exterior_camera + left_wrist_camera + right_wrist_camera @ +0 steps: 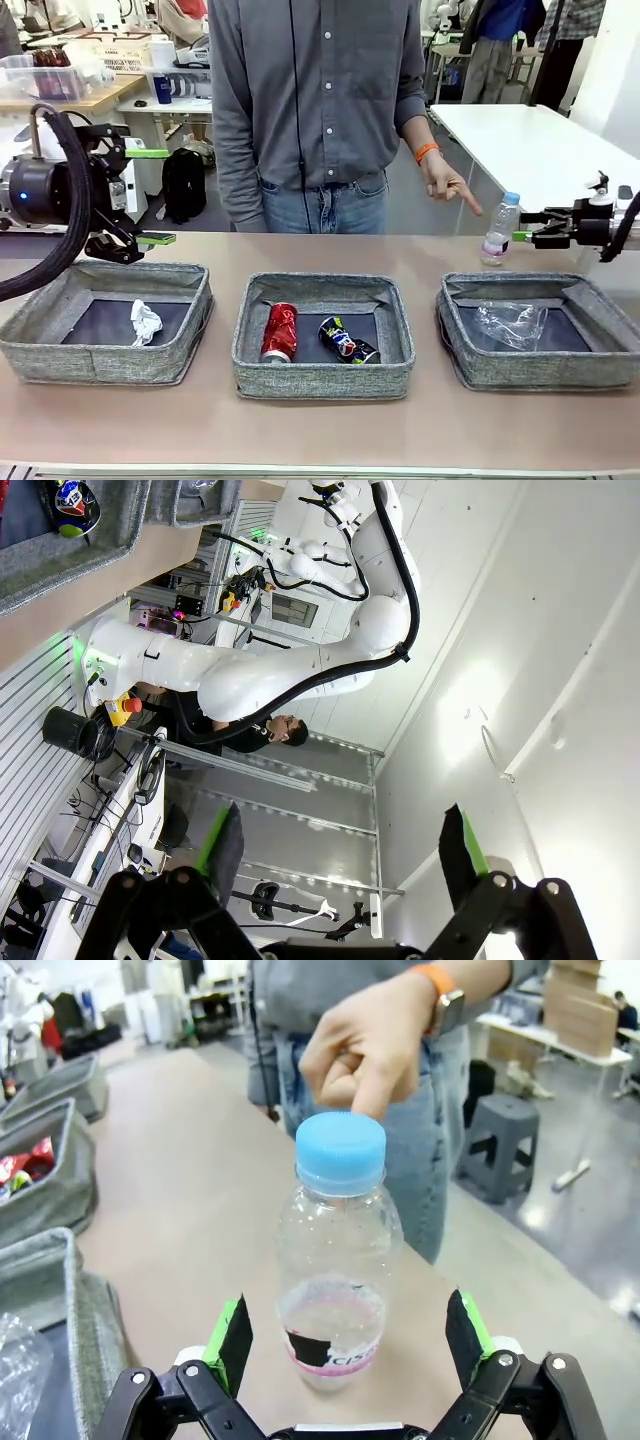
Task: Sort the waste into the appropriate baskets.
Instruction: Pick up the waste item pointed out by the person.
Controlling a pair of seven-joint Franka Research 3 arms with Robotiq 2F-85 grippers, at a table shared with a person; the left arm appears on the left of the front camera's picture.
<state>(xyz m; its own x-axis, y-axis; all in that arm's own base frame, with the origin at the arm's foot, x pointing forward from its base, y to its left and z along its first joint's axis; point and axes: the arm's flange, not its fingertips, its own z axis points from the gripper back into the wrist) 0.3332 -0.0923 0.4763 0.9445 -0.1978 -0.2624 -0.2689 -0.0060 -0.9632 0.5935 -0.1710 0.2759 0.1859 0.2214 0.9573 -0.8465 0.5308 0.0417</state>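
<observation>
Three grey baskets stand in a row. The left basket (pixel 40 335) holds a white paper wad (pixel 145 322). A red can (pixel 279 332) and a dark blue-and-yellow can (pixel 347 340) lie in the middle basket (pixel 320 375). A clear plastic bag (pixel 510 322) lies in the right basket (pixel 600 360). The blue-capped water bottle (pixel 500 230) (pixel 338 1260) stands upright on the table behind that basket. My right gripper (pixel 522 236) (pixel 348 1330) is open, a pad on either side of the bottle and neither touching it. My left gripper (pixel 155 196) (pixel 342 842) hangs open and empty above the left basket's far edge.
A person stands at the far side; one hand (pixel 450 187) (pixel 385 1050) points a finger down at the bottle's cap. In the left wrist view, the dark can (pixel 75 505) in a basket (pixel 60 555) shows at the top left. Bare table lies in front of the baskets.
</observation>
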